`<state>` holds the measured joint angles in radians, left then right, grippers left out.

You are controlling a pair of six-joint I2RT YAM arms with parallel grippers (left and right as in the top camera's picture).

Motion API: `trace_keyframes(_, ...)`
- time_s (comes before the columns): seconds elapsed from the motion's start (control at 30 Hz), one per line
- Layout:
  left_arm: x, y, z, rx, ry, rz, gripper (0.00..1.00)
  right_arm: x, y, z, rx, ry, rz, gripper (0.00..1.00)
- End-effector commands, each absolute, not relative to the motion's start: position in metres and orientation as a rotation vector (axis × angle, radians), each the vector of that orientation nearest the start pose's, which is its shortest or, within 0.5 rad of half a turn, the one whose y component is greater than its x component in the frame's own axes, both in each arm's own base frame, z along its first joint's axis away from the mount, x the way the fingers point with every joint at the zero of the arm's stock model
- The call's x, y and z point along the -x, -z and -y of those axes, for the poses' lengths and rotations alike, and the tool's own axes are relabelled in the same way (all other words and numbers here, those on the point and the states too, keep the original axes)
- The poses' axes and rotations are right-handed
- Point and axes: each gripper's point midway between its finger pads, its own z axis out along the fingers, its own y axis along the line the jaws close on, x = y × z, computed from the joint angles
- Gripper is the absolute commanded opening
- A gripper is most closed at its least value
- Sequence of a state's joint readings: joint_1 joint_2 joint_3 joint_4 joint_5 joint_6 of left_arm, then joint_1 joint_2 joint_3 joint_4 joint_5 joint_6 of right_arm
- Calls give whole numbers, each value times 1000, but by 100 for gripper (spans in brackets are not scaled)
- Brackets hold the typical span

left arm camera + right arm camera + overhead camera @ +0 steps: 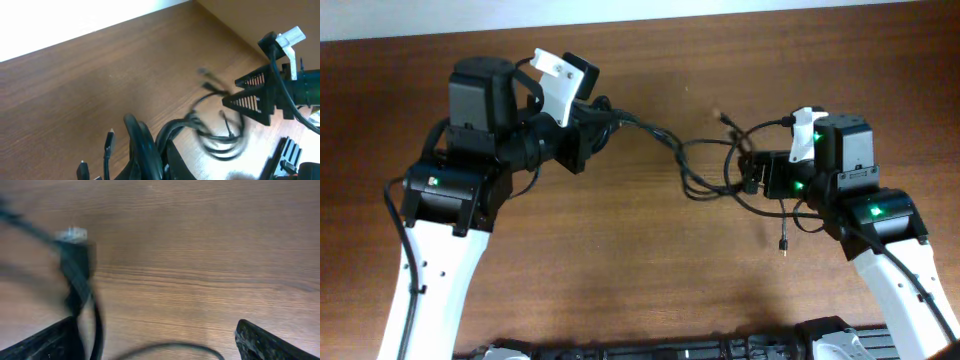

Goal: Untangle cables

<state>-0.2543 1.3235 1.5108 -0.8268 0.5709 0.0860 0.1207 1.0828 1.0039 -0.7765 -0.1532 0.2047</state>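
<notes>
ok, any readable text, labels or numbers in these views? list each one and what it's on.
None: no readable text in any view.
cables: no markings show.
plug in the right wrist view: blurred, nothing legible.
left claw and right claw: black and white, no labels seen.
green lights on the right arm: lights only, no characters.

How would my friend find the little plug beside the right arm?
Find the black tangle above the wooden table. One thin cable trails out toward the robot, beside the right arm; its plug hangs alone above bare wood, outside the loops.
</notes>
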Motion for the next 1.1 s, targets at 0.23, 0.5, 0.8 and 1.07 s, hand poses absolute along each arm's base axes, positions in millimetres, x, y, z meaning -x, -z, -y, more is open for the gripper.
trace_keyframes(0.23,-310,-370,186,-744,803,-1970,0,-301,-220,-99,157,-578,-2353,99)
trace_keyframes(0.5,-286,-384,205,-961,927,-1800,0,-301,-221,-100,161,-587,-2351,99)
trace_keyframes(0.8,-280,-399,224,-1019,960,-1699,0,-284,-234,-132,403,-794,-2272,100)
trace_keyframes(1.07,-258,-438,249,-1114,1097,-1472,0,-278,-231,-135,542,-768,-2241,96)
